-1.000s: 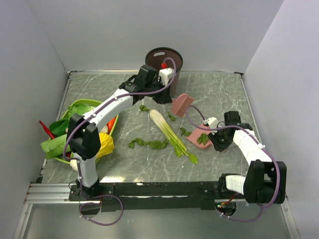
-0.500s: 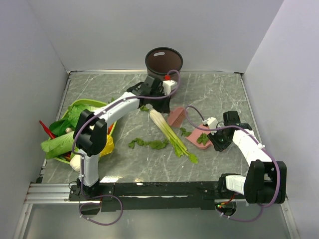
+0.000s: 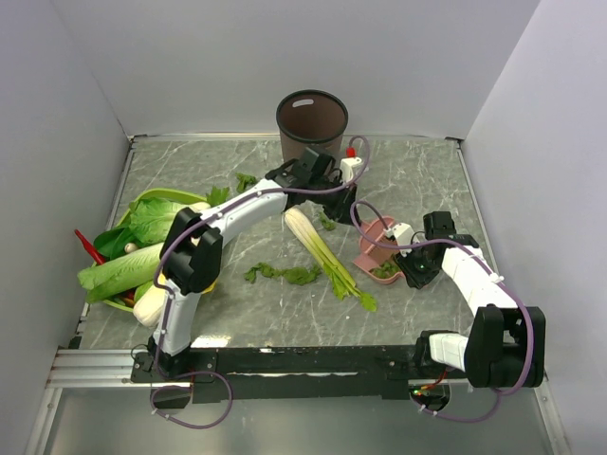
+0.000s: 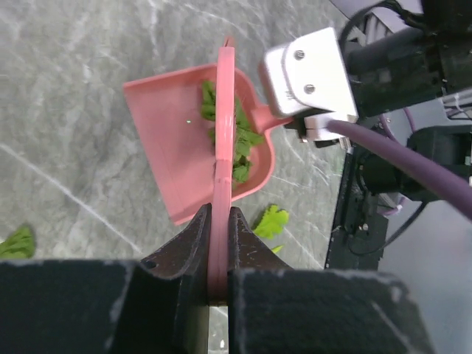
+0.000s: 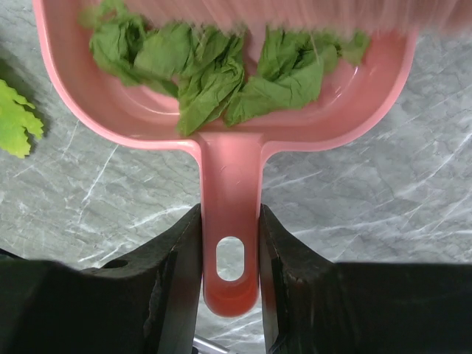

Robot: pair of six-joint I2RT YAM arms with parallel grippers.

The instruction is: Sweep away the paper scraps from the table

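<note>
My left gripper [image 3: 354, 190] [image 4: 219, 251] is shut on a pink brush [image 4: 223, 133], seen edge-on, whose head reaches into the pink dustpan [image 3: 377, 248] [image 4: 173, 147]. My right gripper [image 3: 406, 263] [image 5: 230, 251] is shut on the dustpan's handle [image 5: 230, 214]. Several paper scraps [image 5: 214, 74] [image 4: 237, 144] lie in the dustpan [image 5: 110, 110]. Other scraps lie on the table [image 3: 417, 180]: a cluster [image 3: 280, 275] left of the stalk, one [image 3: 327, 224] near the brush, and some [image 3: 245, 180] by the left arm.
A white-and-green leek-like stalk [image 3: 327, 251] lies across the middle. A dark round bin [image 3: 311, 116] stands at the back. A green basket [image 3: 161, 199] with cabbage [image 3: 114, 270] and other vegetables sits at the left. The black base rail [image 3: 313, 360] runs along the near edge.
My left arm swung the brush from near the bin down and right into the dustpan. The scrap that lay in front of the pan is now inside it. The right arm stayed put.
</note>
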